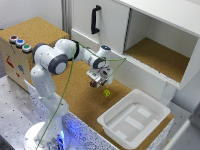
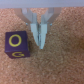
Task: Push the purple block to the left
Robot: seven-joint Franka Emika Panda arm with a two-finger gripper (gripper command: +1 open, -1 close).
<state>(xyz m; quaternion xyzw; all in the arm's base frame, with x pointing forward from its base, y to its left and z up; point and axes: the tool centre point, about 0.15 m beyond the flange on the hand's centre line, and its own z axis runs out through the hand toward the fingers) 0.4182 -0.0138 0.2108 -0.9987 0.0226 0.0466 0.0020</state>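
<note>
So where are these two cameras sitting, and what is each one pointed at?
Exterior view: off the arm, above the scene, looking down on the cork table, white tray, open cabinet; nearly the whole arm and gripper show.
Wrist view: on the wrist, looking straight down at the cork; only the closed fingers show, the purple block beside them.
Shared: gripper, cork, and probably the purple block, a dark speck under the gripper.

A yellow letter "O" on the top face of the purple block (image 2: 17,44), a "G" on its side.
</note>
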